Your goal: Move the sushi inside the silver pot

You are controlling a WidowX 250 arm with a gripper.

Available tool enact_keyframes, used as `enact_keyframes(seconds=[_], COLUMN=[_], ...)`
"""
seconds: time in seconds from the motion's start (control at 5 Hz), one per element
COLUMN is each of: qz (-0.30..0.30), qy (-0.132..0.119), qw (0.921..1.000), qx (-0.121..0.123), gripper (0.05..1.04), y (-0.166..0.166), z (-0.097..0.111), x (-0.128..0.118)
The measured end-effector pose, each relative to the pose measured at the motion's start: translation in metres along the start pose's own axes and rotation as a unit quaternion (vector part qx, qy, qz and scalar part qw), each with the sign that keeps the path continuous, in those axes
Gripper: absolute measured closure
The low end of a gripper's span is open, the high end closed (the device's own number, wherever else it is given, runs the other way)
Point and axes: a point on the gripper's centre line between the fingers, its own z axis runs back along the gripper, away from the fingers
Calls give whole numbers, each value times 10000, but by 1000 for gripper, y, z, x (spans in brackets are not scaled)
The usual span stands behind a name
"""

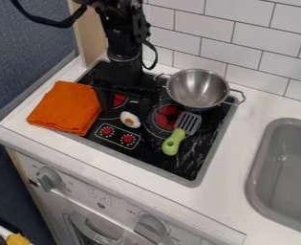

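Sushi: The white piece with the orange middle (130,120) is lying on the black cooktop (194,166), nearer the near edge than the far one. It is sitting just beyond the printed dials (117,136) and between the two red burner markings.

Gripper: The black gripper (125,113) is hanging over the cooktop from the far edge, its fingers standing wide apart. The sushi is showing between the fingertips, closer to the sink-side one (whether either is touching it, I cannot tell).

Silver pot: The two-handled metal pot (197,88) is standing upright at the cooktop's far corner on the sink side, its rounded inside facing up. One handle is reaching out over the sink-side edge.

Spatula: The slotted spatula (174,141) is lying between the pot and the near edge, its grey head pointing towards the pot and its green handle pointing towards the near edge.

Cloth: The folded orange cloth (66,107) is covering part of the cooktop's edge opposite the sink and is spreading onto the white bench (240,165).

Sink: The grey basin (284,167) is sitting in the bench, well apart from the pot.

Surroundings: White tiles (232,52) are rising behind the bench's far edge, and grey knobs (48,179) are jutting from the oven front below its near edge.
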Motion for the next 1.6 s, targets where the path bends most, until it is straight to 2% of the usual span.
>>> enact_keyframes(seconds=[0.4, 0.6, 0.8, 1.0, 1.2, 1.4, 1.6], qz=[17, -140, -222, -223, -163, -571, -964], qy=[416, 610, 597, 300, -102, 200, 579], qw=[9991, 9979, 9979, 9993, 9998, 9971, 9915], qx=[-47, -152, -117, -23, -44, -471, -660], gripper=[83, 137, 397, 537, 560, 560, 560], y=[-4, -8, -7, -5, -12, -40, -75], z=[-20, -26, -25, 2, 46, 59, 32], x=[-1, 3, 3, 1, 7, 29, 55])
